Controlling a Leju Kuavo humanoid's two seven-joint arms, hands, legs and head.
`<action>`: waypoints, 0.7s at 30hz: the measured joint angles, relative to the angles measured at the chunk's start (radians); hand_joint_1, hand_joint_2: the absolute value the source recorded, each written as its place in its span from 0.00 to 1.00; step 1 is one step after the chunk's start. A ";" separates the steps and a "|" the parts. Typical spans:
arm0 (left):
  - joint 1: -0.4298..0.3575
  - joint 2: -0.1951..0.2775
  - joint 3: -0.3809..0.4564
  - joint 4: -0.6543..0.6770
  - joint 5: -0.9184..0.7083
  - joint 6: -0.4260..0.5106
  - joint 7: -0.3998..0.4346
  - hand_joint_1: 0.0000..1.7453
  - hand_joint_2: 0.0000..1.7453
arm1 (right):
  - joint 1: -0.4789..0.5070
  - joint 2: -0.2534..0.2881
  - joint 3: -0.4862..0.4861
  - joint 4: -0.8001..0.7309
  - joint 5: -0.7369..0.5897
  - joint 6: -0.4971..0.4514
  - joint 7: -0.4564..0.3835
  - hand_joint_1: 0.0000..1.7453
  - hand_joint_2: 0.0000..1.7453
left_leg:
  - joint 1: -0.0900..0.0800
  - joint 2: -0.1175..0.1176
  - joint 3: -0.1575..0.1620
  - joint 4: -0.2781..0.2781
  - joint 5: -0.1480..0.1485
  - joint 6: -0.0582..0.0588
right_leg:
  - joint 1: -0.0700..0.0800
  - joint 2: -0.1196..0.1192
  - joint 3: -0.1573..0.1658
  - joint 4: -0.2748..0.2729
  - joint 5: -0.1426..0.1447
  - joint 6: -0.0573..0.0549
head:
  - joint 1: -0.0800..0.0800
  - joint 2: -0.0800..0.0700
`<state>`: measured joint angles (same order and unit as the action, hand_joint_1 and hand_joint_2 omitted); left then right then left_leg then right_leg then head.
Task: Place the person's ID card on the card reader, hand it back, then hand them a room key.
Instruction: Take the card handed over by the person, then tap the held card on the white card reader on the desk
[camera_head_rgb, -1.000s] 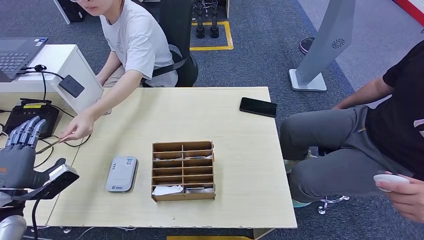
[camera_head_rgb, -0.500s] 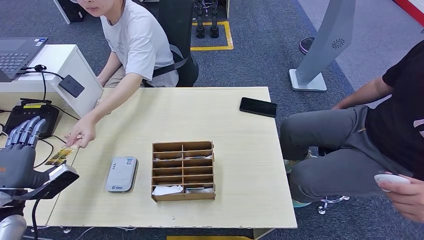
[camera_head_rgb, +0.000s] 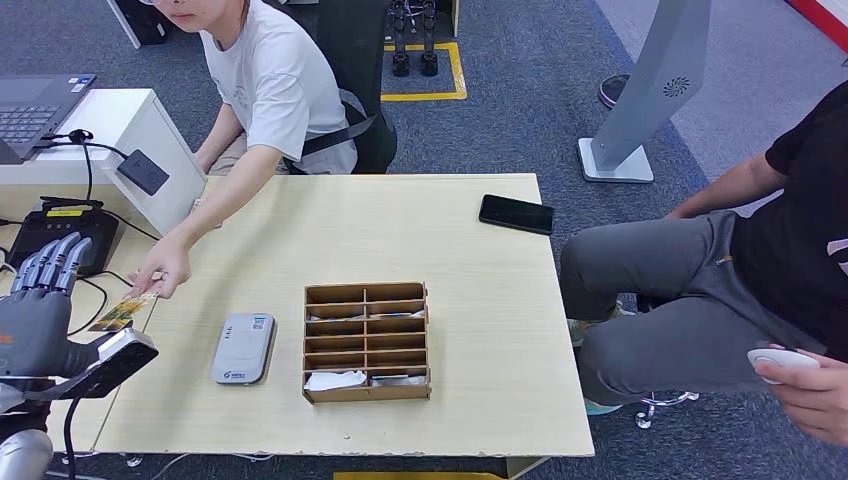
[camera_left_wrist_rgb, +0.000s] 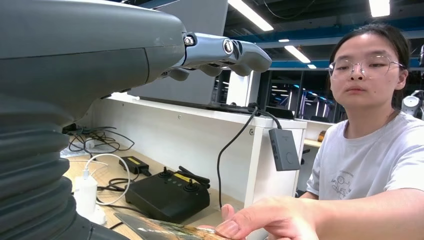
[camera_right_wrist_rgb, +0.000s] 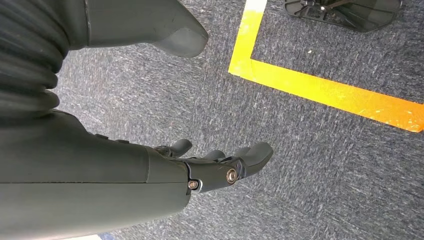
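Now held out just beside the open, empty left hand (camera_head_rgb: 38, 315) since a second ago: ID card (camera_head_rgb: 122, 313) in the person's fingers (camera_head_rgb: 165, 270), ready to be taken; right hand (camera_right_wrist_rgb: 220, 162) hanging loose, holding nothing

Head view: looking down from high up at the table (camera_head_rgb: 480, 240). Left wrist view: low and close, sharing the person's hand (camera_head_rgb: 163, 268). Right wrist view: facing the floor.

The person's hand (camera_head_rgb: 165, 272) now holds the ID card (camera_head_rgb: 124, 312) flat and lower, nearer the left robot hand (camera_head_rgb: 40, 315).
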<state>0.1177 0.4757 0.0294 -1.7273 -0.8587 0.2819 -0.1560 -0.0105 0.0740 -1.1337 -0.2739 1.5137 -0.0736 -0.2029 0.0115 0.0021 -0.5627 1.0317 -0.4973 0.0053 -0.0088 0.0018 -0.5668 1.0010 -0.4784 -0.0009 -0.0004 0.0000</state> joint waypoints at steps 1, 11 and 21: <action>0.000 0.000 0.000 0.000 0.000 0.000 0.000 0.04 1.00 | 0.000 0.000 0.000 0.000 0.000 0.000 0.000 0.00 1.00 | 0.000 0.000 0.000 0.000 0.000 0.000 | 0.000 0.000 0.000 0.000 0.000 0.000 | 0.000 0.000; -0.001 -0.001 -0.005 0.000 0.020 -0.003 -0.003 1.00 1.00 | 0.000 0.000 0.000 0.000 0.000 -0.002 0.000 0.00 1.00 | 0.000 0.000 0.000 0.000 0.000 0.000 | 0.000 0.000 0.000 0.000 0.000 0.000 | 0.000 0.000; -0.003 -0.002 -0.009 0.000 0.072 -0.003 -0.039 1.00 1.00 | -0.001 0.000 0.000 0.000 0.000 -0.006 0.000 0.00 1.00 | 0.000 0.000 0.000 0.000 0.000 0.000 | 0.000 0.000 0.000 0.000 0.000 0.000 | 0.000 0.000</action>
<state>0.1145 0.4735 0.0203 -1.7277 -0.7863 0.2789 -0.1949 -0.0112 0.0740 -1.1334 -0.2735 1.5137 -0.0795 -0.2025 0.0115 0.0021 -0.5628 1.0317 -0.4973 0.0053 -0.0088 0.0017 -0.5667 1.0010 -0.4784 -0.0009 -0.0004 0.0000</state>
